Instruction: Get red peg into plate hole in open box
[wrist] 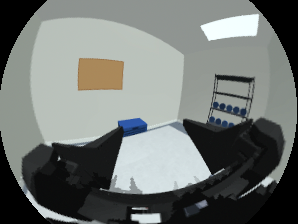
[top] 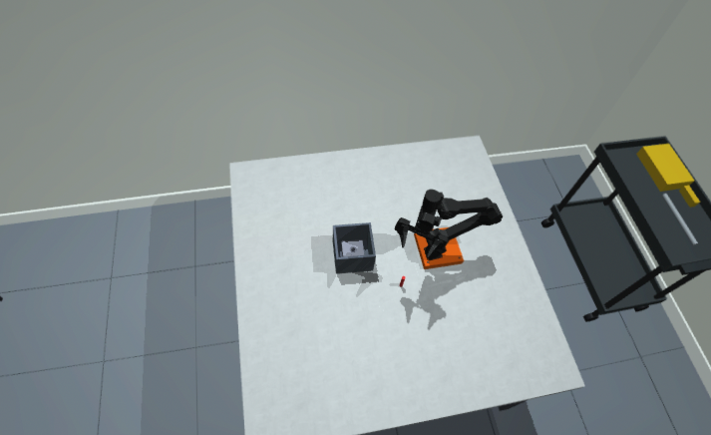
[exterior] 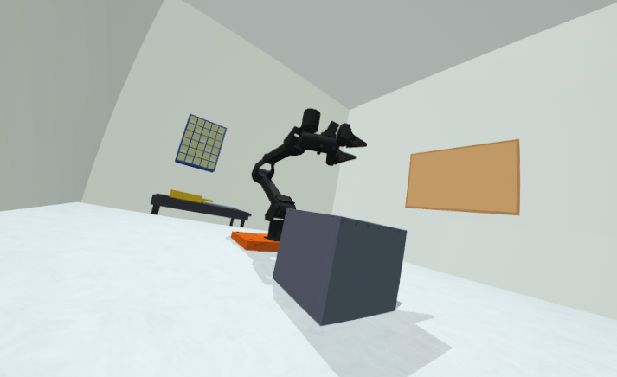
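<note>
Counted: one robot arm (top: 469, 208) (exterior: 273, 184), one open box (top: 354, 263) (exterior: 338, 266), one red peg (top: 402, 281), one worktop (top: 320, 351) (exterior: 113, 290) (wrist: 155, 165), one two-tier cart (top: 628, 203) (exterior: 197, 204), one cork board (exterior: 463, 177) (wrist: 100, 74), one blue chest (wrist: 132, 125), one shelf rack (wrist: 234, 78), one ceiling light (wrist: 231, 27).

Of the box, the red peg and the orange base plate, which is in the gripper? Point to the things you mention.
None: the gripper (top: 416, 250) (exterior: 361, 150) (wrist: 153, 126) is open; the red peg (top: 402, 281) is on the table, outside the box (top: 354, 263) (exterior: 338, 266).

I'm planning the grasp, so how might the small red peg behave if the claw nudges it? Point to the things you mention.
The small red peg (top: 402, 281) looks slim and rod-like, so it would probably feel light. Its narrow shape suggests a nudge could easily topple or roll it. It seems straight, so likely stiff.
</note>
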